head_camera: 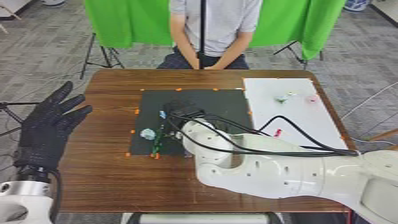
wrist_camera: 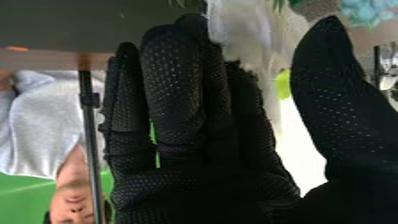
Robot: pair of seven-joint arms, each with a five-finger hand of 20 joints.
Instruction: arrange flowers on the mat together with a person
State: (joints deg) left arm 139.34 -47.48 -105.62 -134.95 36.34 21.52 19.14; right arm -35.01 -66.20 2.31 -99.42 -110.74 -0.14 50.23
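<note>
Item: right hand, black glove, over the black mat; fingers straight and close together, thumb well apart, the grip wide. Beside the fingers: a whitish, translucent piece, identity uncertain; contact cannot be told.

Item: pale blue flower, on the mat, left of the right hand and nearer the robot. Adjacent: green stems, same side of the hand.

Item: white sheet, right of the right hand, bearing a small pale-green flower and a pink flower.

Item: left hand, raised off the table's left side, fingers extended, empty; well left of the flowers.

Hazards, as judged: closing too early or off-line could pinch only the edge of a light piece, which would slip or crush. A low sweep leftward could knock the blue flower askew. Slack cables along the arm could drag across the sheet and shift its flowers.
</note>
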